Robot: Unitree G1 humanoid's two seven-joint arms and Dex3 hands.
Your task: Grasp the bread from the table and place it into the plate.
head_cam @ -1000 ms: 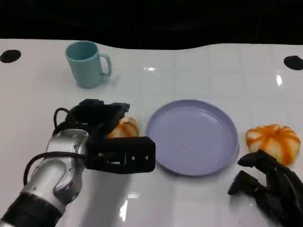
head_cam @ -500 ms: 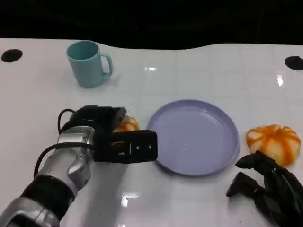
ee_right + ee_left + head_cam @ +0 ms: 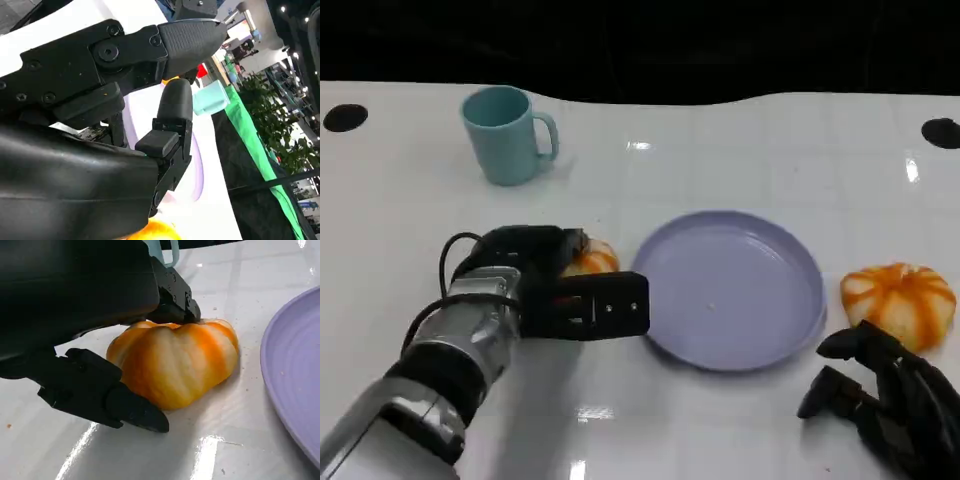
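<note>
Bread to plate: bread [image 3: 590, 260] just beside plate [image 3: 728, 290] — bare gap between.
Far left table edge: cup [image 3: 506, 134] — well apart.
Right edge: second bread [image 3: 898, 302].

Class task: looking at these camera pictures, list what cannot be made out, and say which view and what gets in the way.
- Head view: most of the bread by the plate is covered by the left hand.
- Left wrist view: the bread's far side, behind the fingers; it is not lifted.
- Head view: the right hand is cut by the picture's edge.
</note>
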